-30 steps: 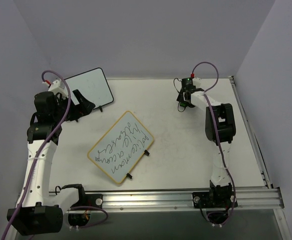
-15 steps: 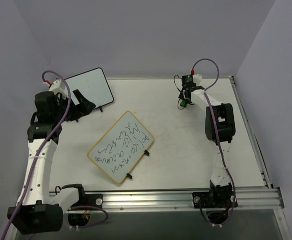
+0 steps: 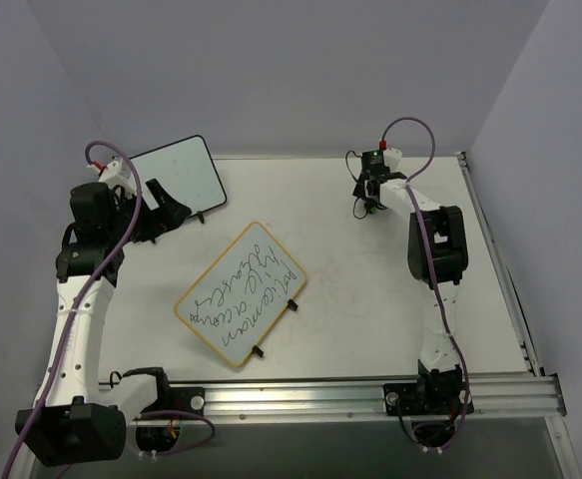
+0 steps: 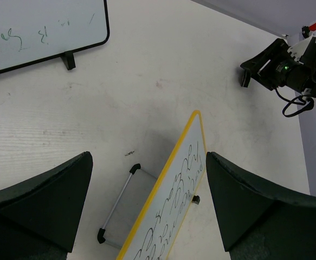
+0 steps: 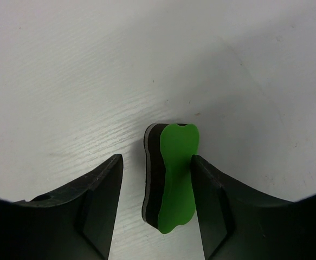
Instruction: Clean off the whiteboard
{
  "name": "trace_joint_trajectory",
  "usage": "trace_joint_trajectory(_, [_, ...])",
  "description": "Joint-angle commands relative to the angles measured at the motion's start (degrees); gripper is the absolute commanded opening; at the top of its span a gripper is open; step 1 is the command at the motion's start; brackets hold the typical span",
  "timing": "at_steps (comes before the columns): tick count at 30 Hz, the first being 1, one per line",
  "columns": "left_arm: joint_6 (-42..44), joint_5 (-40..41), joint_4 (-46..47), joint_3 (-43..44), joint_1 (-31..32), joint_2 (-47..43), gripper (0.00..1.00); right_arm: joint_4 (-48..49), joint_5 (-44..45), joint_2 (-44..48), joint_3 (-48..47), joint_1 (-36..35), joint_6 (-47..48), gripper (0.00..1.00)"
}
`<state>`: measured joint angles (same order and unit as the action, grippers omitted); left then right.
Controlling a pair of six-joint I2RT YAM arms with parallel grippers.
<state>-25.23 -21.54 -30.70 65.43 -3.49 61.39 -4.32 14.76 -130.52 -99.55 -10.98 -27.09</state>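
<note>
The whiteboard (image 3: 241,292) with the yellow-tan frame lies tilted at the table's middle, covered in handwritten scribbles, with two black clip feet on its near-right edge. It also shows in the left wrist view (image 4: 174,216). My left gripper (image 3: 176,212) is open and empty, held above the table to the board's far left (image 4: 148,157). A green-backed eraser (image 5: 171,179) with a black felt side stands on edge at the far right (image 3: 368,209). My right gripper (image 5: 156,158) is open around it; the right finger is at its green face, and a gap remains on the left.
A black-framed whiteboard (image 3: 176,175) with faint green marks stands at the far left, close behind my left gripper (image 4: 38,27). A metal rail (image 3: 370,394) runs along the near edge. A raised lip borders the table's right side (image 3: 495,259).
My right wrist has shifted slightly toward the far side and settled over the green eraser. The left arm and the whiteboard have stayed put.
</note>
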Motion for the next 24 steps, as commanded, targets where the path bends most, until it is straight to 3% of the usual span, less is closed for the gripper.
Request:
trace_joint_trajectory(1, [-0.34,-1.66,2.66,0.05,-0.47,0.05,0.94,-2.10,2.28,0.71,-0.73,-0.27,0.46,0.49])
trace_joint_trajectory(15, [-1.04,-3.24,3.54,-0.30,-1.17,1.02,0.94,-2.10,2.11,1.67,-1.09,-1.06,0.72,0.52])
trace_joint_trajectory(24, [-1.31,-3.86,3.80,-0.57,-1.35,1.11,0.94,-2.80,2.90,0.79,-1.35,-1.06,0.90,0.47])
